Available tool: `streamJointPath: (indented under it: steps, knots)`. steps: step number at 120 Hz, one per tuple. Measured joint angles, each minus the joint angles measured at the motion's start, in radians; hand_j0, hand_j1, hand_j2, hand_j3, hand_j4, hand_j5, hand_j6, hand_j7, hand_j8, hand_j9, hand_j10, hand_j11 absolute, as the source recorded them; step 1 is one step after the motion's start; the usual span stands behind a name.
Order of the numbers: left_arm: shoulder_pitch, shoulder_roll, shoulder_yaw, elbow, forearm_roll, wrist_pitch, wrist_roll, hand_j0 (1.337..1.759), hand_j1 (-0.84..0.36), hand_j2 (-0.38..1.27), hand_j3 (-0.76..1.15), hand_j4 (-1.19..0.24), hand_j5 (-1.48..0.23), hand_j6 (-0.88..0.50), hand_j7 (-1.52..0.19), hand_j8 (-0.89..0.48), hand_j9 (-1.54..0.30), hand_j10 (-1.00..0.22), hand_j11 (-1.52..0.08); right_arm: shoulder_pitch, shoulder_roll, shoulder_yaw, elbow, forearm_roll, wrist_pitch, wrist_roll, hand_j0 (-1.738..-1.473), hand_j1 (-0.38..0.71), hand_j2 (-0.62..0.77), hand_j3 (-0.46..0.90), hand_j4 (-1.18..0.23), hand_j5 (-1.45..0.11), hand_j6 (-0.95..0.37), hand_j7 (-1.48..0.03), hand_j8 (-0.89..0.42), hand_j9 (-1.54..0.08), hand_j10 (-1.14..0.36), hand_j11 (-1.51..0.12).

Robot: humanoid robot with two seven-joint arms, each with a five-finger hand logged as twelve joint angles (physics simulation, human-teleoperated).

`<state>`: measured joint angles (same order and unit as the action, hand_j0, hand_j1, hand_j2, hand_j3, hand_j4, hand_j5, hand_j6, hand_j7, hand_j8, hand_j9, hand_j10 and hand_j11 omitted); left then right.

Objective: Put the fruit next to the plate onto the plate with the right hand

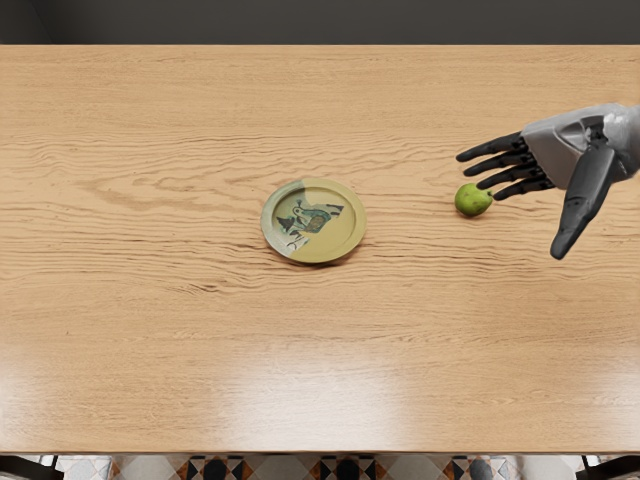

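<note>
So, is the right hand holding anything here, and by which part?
Nothing is held. The right hand is spread open just beside the green fruit, which lies on the table.

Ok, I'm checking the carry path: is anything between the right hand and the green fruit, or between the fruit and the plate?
Nothing visible does. The open right hand has its fingers right beside the green fruit, and only bare table lies between the fruit and the plate.
</note>
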<state>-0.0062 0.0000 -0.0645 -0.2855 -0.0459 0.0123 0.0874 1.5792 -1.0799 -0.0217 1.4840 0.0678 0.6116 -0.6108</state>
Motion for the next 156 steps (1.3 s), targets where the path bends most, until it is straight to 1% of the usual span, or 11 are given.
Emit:
streamJointPath:
  steps: [11, 22, 30, 36, 48, 73, 88, 116, 128, 148, 156]
  knots:
    - [0.000, 0.000, 0.000, 0.000, 0.000, 0.000, 0.000, 1.658, 0.34, 0.00, 0.00, 0.00, -0.01, 0.00, -0.01, 0.00, -0.01, 0.00, -0.01, 0.002, 0.033, 0.000, -0.014, -0.002, 0.000, 0.000, -1.658, -0.32, -0.01, 0.00, -0.03, -0.03, -0.03, -0.03, -0.03, -0.03, -0.03, -0.03]
    - [0.000, 0.000, 0.000, 0.000, 0.000, 0.000, 0.000, 1.658, 0.34, 0.00, 0.00, 0.00, -0.01, 0.00, -0.01, 0.00, -0.01, 0.00, -0.01, 0.002, 0.082, 0.006, -0.066, -0.007, 0.000, 0.000, -1.658, -0.32, -0.01, 0.00, -0.03, -0.03, -0.03, -0.03, -0.03, -0.03, -0.03, -0.03]
    - [0.000, 0.000, 0.000, 0.000, 0.000, 0.000, 0.000, 1.658, 0.34, 0.00, 0.00, 0.00, -0.01, 0.00, -0.01, 0.00, -0.01, 0.00, -0.01, 0.007, 0.148, -0.003, -0.114, -0.072, -0.015, 0.000, -1.658, -0.32, -0.01, 0.00, -0.03, -0.03, -0.03, -0.03, -0.03, -0.03, -0.03, -0.03]
    - [0.000, 0.000, 0.000, 0.000, 0.000, 0.000, 0.000, 1.658, 0.34, 0.00, 0.00, 0.00, -0.01, 0.00, -0.01, 0.00, -0.01, 0.00, -0.01, 0.012, 0.215, -0.021, -0.163, -0.145, -0.082, 0.000, -1.658, -0.32, -0.01, 0.00, -0.02, -0.03, -0.03, -0.03, -0.02, -0.03, -0.02, -0.03]
    - [0.000, 0.000, 0.000, 0.000, 0.000, 0.000, 0.000, 1.658, 0.34, 0.00, 0.00, 0.00, -0.01, 0.00, -0.01, 0.00, -0.01, 0.00, -0.01, 0.018, 0.346, -0.087, -0.245, -0.325, -0.324, 0.000, -1.658, -0.32, -0.01, 0.00, -0.03, -0.03, -0.03, -0.03, -0.03, -0.03, -0.03, -0.03]
    - [0.000, 0.000, 0.000, 0.000, 0.000, 0.000, 0.000, 1.658, 0.34, 0.00, 0.00, 0.00, -0.01, 0.00, -0.01, 0.00, -0.01, 0.00, -0.01, 0.022, 0.497, -0.206, -0.300, -0.469, -0.591, 0.000, -1.658, -0.29, -0.01, 0.00, -0.05, -0.06, -0.05, -0.06, -0.05, -0.06, -0.05, -0.06]
    - [0.000, 0.000, 0.000, 0.000, 0.000, 0.000, 0.000, 1.658, 0.34, 0.00, 0.00, 0.00, -0.01, 0.00, -0.01, 0.00, -0.01, 0.00, -0.01, -0.035, 0.552, -0.230, -0.363, -0.507, -0.672, 0.000, -1.658, -0.28, -0.01, 0.00, -0.06, -0.07, -0.06, -0.07, -0.06, -0.07, -0.06, -0.07]
    - [0.000, 0.000, 0.000, 0.000, 0.000, 0.000, 0.000, 1.658, 0.34, 0.00, 0.00, 0.00, -0.01, 0.00, -0.01, 0.00, -0.01, 0.00, -0.01, -0.156, 0.652, -0.229, -0.504, -0.562, -0.717, 0.000, -1.658, -0.29, -0.01, 0.00, -0.05, -0.07, -0.05, -0.07, -0.05, -0.07, -0.05, -0.07]
    - [0.000, 0.000, 0.000, 0.000, 0.000, 0.000, 0.000, 1.658, 0.34, 0.00, 0.00, 0.00, 0.00, 0.00, 0.00, 0.00, 0.00, 0.00, 0.00, -0.184, 0.688, -0.228, -0.555, -0.566, -0.723, 0.000, -1.658, -0.29, -0.01, 0.00, -0.05, -0.06, -0.05, -0.06, -0.05, -0.06, -0.05, -0.06]
    - [0.000, 0.000, 0.000, 0.000, 0.000, 0.000, 0.000, 1.658, 0.34, 0.00, 0.00, 0.00, -0.01, 0.00, -0.01, 0.00, -0.01, 0.00, -0.01, -0.219, 0.717, -0.210, -0.590, -0.567, -0.726, 0.000, -1.658, -0.29, -0.01, 0.00, -0.05, -0.06, -0.05, -0.06, -0.05, -0.06, -0.05, -0.06]
    - [0.000, 0.000, 0.000, 0.000, 0.000, 0.000, 0.000, 1.658, 0.34, 0.00, 0.00, 0.00, -0.01, 0.00, -0.01, 0.00, -0.01, 0.00, -0.01, -0.231, 0.756, -0.207, -0.636, -0.568, -0.726, 0.000, -1.658, -0.29, -0.01, 0.00, -0.05, -0.06, -0.05, -0.06, -0.05, -0.06, -0.05, -0.06]
